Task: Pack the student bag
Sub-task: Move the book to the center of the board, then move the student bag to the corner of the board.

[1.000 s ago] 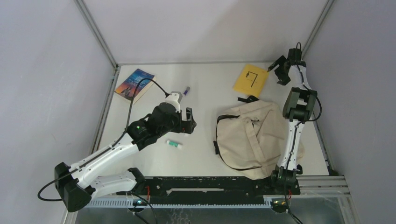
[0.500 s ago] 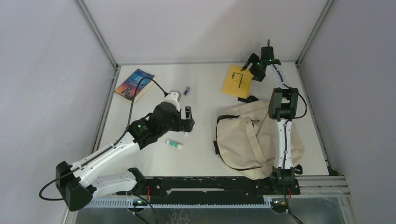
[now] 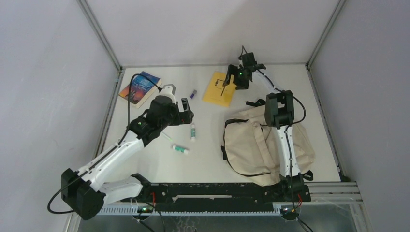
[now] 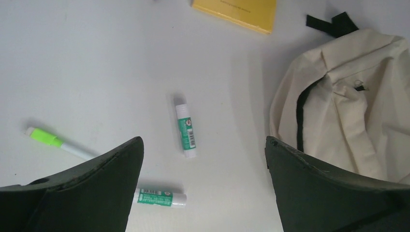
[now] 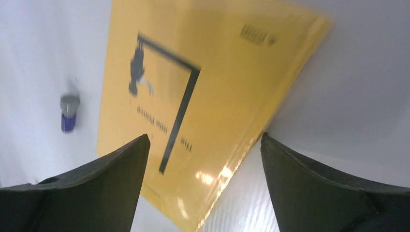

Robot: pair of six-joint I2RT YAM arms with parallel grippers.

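The student bag (image 3: 261, 145), a cream canvas backpack with black trim, lies flat at the right; in the left wrist view the student bag (image 4: 348, 106) sits at the right. My right gripper (image 3: 232, 78) hangs open over a yellow book (image 3: 218, 89) at the far middle. In the right wrist view the yellow book (image 5: 203, 87) lies under and between the spread jaws of my right gripper (image 5: 204, 140). My left gripper (image 3: 188, 112) is open above the table with nothing in it. Below my left gripper (image 4: 204, 142) lie two green glue sticks (image 4: 186, 131) (image 4: 159, 198).
A blue book (image 3: 140, 88) lies at the far left. A purple marker (image 3: 193, 94) sits between the two books. A green-capped marker (image 4: 48, 138) lies left of the glue sticks (image 3: 193, 131). Frame posts and walls bound the table on both sides.
My right arm has swung left along the far edge, and the yellow book has slid left with it. My left gripper has drawn back to the left, uncovering a second glue stick.
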